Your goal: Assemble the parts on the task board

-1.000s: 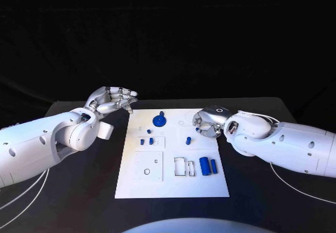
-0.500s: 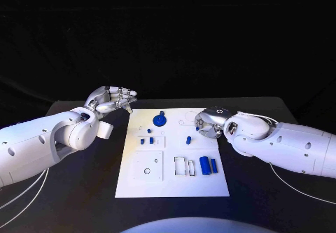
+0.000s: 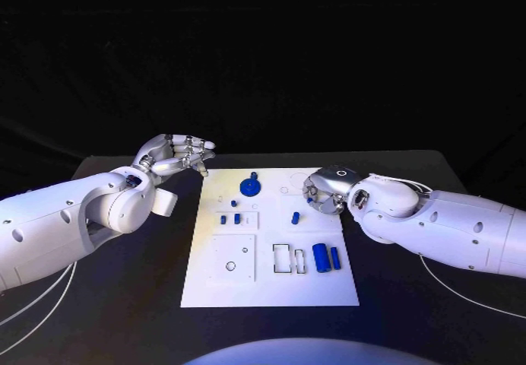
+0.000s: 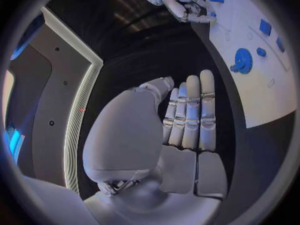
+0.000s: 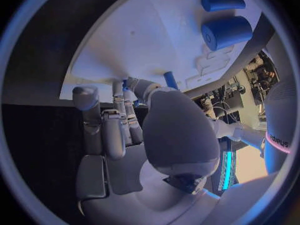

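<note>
my right hand (image 3: 325, 192) hovers with fingers curled over the task board's (image 3: 270, 285) far right edge, nearest the small blue peg (image 3: 295, 219) lying just inboard; left hand (image 3: 175, 157) partly open, off-board.

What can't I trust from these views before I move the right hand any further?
- Head view: the right hand has its back to the camera over the task board; its fingertips show with a small blue part between them, but the board under it is hidden.
- Right wrist view: the fingertips show with a small blue part at them, but how firm the grip is cannot be told.
- Head view: the small blue parts are too small to tell whether they are seated.
- Left wrist view: the circle's rim cuts off the board's near end.
</note>
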Robot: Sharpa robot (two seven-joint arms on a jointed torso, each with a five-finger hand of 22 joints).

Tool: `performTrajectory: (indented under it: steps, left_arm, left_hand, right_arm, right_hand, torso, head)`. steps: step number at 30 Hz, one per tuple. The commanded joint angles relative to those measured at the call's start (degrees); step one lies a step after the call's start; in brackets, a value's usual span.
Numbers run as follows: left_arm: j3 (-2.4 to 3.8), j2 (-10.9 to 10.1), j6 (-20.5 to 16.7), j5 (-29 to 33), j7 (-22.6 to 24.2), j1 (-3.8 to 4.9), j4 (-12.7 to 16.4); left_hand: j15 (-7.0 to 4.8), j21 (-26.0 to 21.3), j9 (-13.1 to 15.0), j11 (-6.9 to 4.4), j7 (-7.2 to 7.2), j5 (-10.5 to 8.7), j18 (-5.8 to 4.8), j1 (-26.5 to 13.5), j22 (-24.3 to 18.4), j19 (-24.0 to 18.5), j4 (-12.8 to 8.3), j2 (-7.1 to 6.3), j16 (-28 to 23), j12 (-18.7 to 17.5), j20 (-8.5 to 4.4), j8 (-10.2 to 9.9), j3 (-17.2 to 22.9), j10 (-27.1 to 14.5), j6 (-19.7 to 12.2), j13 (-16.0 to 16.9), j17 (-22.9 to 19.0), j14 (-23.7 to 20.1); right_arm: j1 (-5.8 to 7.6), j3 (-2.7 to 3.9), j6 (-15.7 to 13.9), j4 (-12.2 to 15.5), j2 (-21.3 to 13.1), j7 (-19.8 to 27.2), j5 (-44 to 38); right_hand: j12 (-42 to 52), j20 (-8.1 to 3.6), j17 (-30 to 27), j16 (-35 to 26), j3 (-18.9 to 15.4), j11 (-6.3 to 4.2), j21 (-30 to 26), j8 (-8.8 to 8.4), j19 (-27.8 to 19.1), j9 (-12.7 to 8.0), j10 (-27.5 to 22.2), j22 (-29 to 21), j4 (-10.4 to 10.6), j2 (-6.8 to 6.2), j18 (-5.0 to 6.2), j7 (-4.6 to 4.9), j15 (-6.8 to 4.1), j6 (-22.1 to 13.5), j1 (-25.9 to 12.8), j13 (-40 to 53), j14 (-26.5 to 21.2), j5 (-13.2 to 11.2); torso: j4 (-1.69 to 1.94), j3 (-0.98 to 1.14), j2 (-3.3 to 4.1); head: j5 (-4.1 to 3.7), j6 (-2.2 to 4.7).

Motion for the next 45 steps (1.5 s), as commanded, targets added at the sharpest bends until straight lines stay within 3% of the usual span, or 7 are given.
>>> performTrajectory:
  steps: [1, 13, 21, 29, 45]
  left_arm:
    - [0.05, -0.02, 0.91, 0.41, -0.11, 0.02, 0.25]
    - [0.05, -0.16, 1.16, 0.41, -0.55, 0.03, 0.35]
    - [0.05, -0.24, 1.42, 0.41, -0.96, 0.03, 0.44]
    - [0.05, -0.24, 1.43, 0.41, -1.22, 0.03, 0.41]
    - [0.05, -0.24, 1.83, 0.35, -1.65, 0.03, 0.09]
  left_hand:
    - [-0.25, -0.33, -0.03, 0.21, 0.18, 0.07, 0.34, -0.56, -0.07, -0.05, -0.43, 0.19, -0.2, -0.13, -0.25, 0.14, -0.02, -0.32, 0.03, 0.0, 0.09, 0.26]
    - [-0.26, -0.35, -0.04, 0.22, 0.2, 0.07, 0.35, -0.51, -0.09, -0.01, -0.59, 0.19, -0.23, -0.17, -0.26, 0.13, 0.05, -0.37, -0.02, 0.0, 0.09, 0.26]
    - [-0.25, -0.38, -0.05, 0.26, 0.24, 0.06, 0.34, -0.52, -0.11, 0.01, -0.71, 0.13, -0.27, -0.21, -0.26, 0.11, 0.08, -0.44, -0.08, -0.01, 0.09, 0.23]
    - [-0.24, -0.4, -0.06, 0.27, 0.26, 0.07, 0.34, -0.51, -0.12, 0.02, -0.8, 0.14, -0.3, -0.24, -0.27, 0.09, 0.13, -0.49, -0.12, -0.02, 0.09, 0.21]
    - [-0.14, -0.49, -0.16, 0.49, 0.49, 0.2, 0.31, -0.55, -0.18, 0.05, -1.39, 0.14, -0.59, -0.51, -0.27, -0.07, 0.47, -0.95, -0.48, -0.09, 0.04, 0.07]
  right_arm:
    - [-0.47, -0.25, 1.22, -0.08, 0.28, -0.56, -0.38]
    - [-0.56, -0.26, 1.89, -0.57, 0.67, -1.76, -0.92]
    - [-0.64, -0.27, 1.67, -0.47, 0.69, -2.32, -1.67]
    - [-0.7, -0.27, -1.31, -0.01, 0.46, -1.84, -1.79]
    - [-0.68, -0.22, -9.23, 1.52, -0.63, -0.56, -1.01]
  right_hand:
    - [0.07, -0.06, 3.25, 0.21, 0.1, -0.04, 0.37, 0.24, 0.53, 0.04, 0.33, 0.09, -0.11, 0.56, -1.16, 0.07, -0.38, 0.47, 0.01, -0.07, 3.18, -0.24]
    - [0.03, -0.15, 3.38, 0.3, 0.47, -0.17, 0.7, 0.3, 0.71, 0.06, 0.58, 0.42, -0.3, 1.06, -1.22, -0.07, -0.48, 0.75, 0.11, -0.1, 3.23, -0.38]
    - [0.02, -0.5, 2.93, 0.15, 2.28, -0.53, 2.2, 0.86, 1.4, 0.38, 1.79, 1.85, -2.02, 2.8, -1.49, -0.32, -0.83, 1.98, 1.17, -0.12, 3.22, -1.74]
    - [-0.12, -0.61, 2.7, 0.06, 3.23, -0.65, 2.89, 1.08, 1.67, 0.58, 2.39, 2.53, -2.34, 3.6, -1.62, -0.45, -0.94, 2.34, 0.91, -0.19, 3.22, -1.93]
    - [-0.44, -0.68, 2.81, 0.15, 3.17, -0.78, 3.33, 1.31, 1.82, 0.81, 2.82, 3.02, -2.63, 2.82, -1.7, -0.6, -1.02, 2.62, -0.1, -0.32, 3.28, -2.23]
  torso:
    - [0.05, -0.06, 0.02]
    - [-0.02, -0.07, -0.02]
    - [-0.12, -0.07, -0.04]
    - [0.04, -0.07, -0.07]
    - [-0.06, -0.07, -0.12]
  head:
    - [-0.09, -0.01]
    - [-0.06, -0.28]
    - [-0.06, -0.3]
    - [-0.07, -0.29]
    - [-0.06, -0.04]
